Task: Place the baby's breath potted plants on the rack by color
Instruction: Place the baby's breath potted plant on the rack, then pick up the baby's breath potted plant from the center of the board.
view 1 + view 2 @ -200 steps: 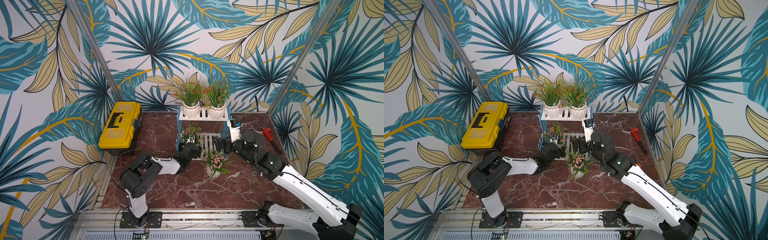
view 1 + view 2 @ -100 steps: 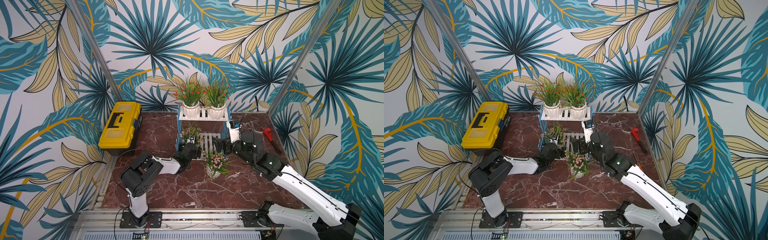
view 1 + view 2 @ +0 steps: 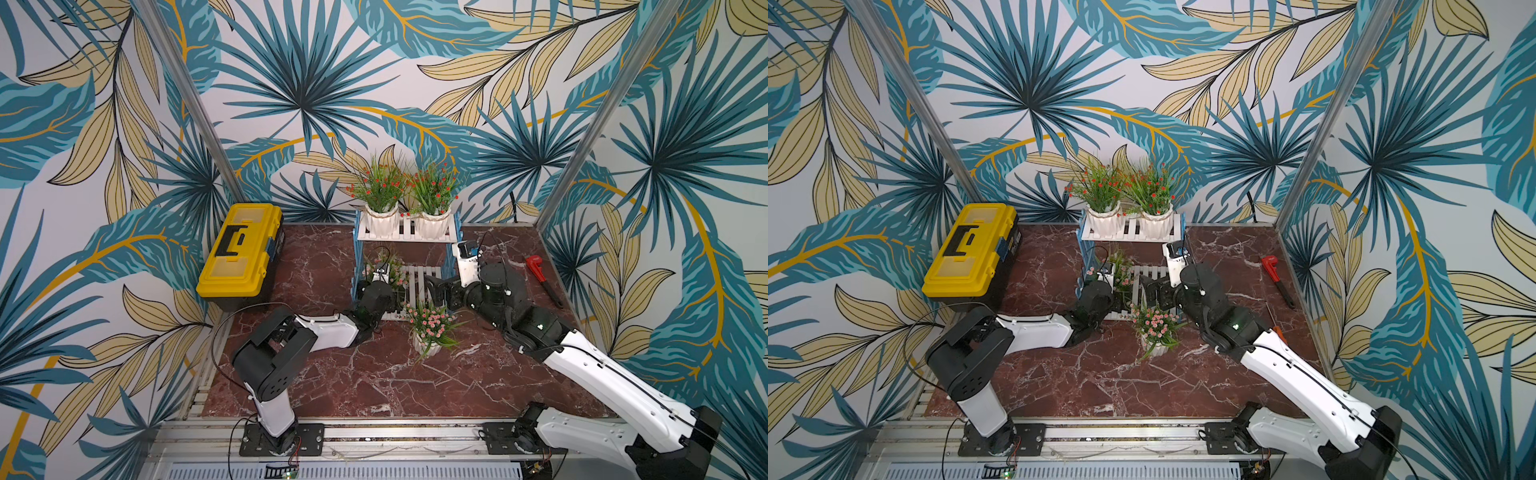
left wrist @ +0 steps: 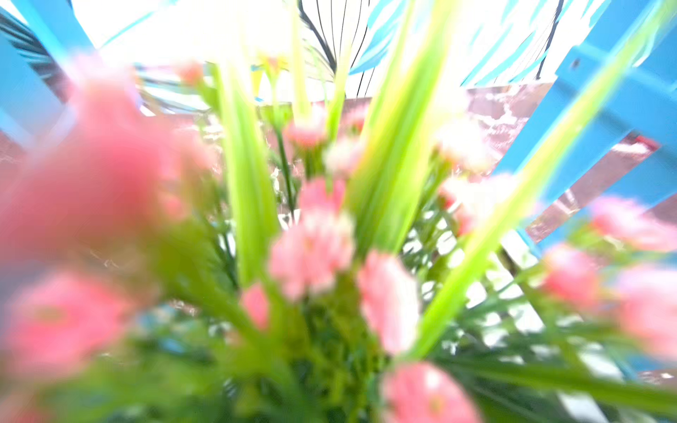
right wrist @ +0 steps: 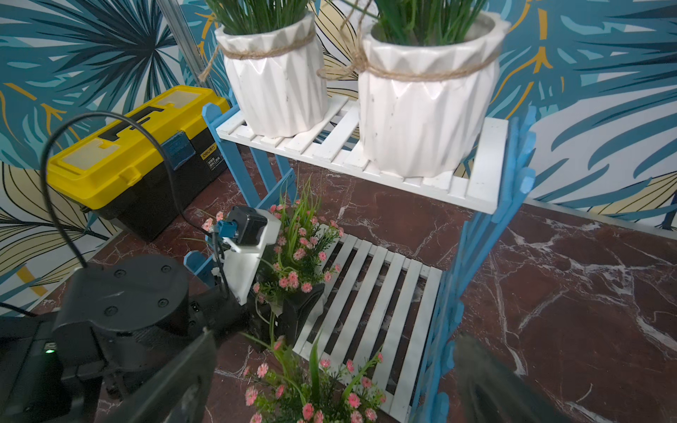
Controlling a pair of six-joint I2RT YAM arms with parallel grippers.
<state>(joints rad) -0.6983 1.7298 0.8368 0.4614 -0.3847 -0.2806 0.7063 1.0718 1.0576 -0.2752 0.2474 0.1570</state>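
Two red-flowered baby's breath potted plants (image 3: 380, 193) (image 3: 434, 191) stand side by side on the rack's (image 3: 405, 227) top shelf. A pink-flowered plant (image 3: 392, 266) (image 5: 300, 249) sits at the left end of the lower shelf (image 5: 384, 293), and my left gripper (image 3: 384, 286) (image 5: 289, 315) is wide open beside it. The left wrist view shows mostly blurred pink flowers (image 4: 311, 249) and green leaves. The other pink plant (image 3: 430, 326) (image 5: 315, 395) stands on the table just in front of the rack. My right gripper (image 3: 438, 291) (image 5: 329, 384) hangs open above and behind it, fingers wide apart.
A yellow toolbox (image 3: 239, 253) stands at the table's left back. A red wrench (image 3: 540, 276) lies at the right near the wall. The right half of the lower shelf is bare slats. The rack's blue side frame (image 5: 476, 256) is close to my right gripper.
My right gripper has stayed almost still over the lower shelf. The left arm and all the plants stay about where they were.
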